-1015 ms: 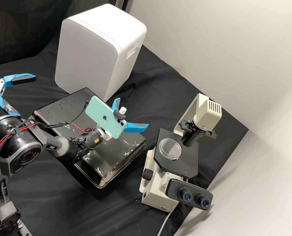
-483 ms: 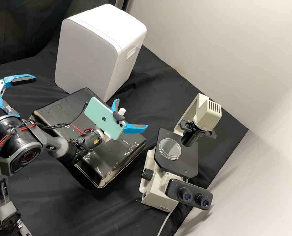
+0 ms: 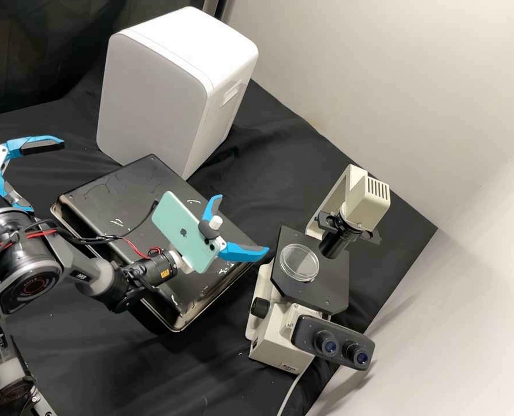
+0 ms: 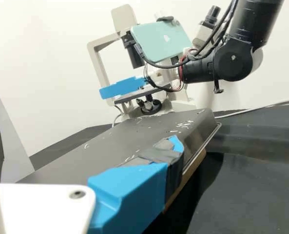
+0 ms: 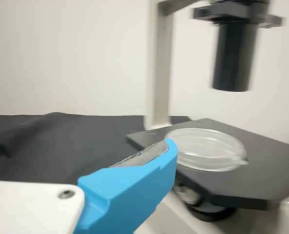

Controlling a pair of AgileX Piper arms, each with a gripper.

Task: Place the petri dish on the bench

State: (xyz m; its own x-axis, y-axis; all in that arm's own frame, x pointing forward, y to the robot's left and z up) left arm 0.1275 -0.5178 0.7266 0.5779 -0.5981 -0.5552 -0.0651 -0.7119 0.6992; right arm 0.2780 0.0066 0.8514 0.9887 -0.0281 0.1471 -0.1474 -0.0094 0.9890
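Resting on the microscope stage (image 3: 326, 283), petri dish (image 3: 299, 262); right gripper (image 3: 241, 224) spread wide nearby, empty; left gripper (image 3: 37, 171) likewise agape

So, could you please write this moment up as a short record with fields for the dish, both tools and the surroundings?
petri dish: clear, flat on the black stage of the microscope; not yet on the bench
right tool: open, holding nothing, beside the stage's edge, apart from the dish
left tool: open, holding nothing, across the tray from the microscope
tray: dark metal, on the bench between white box and microscope
white box: upright behind the tray
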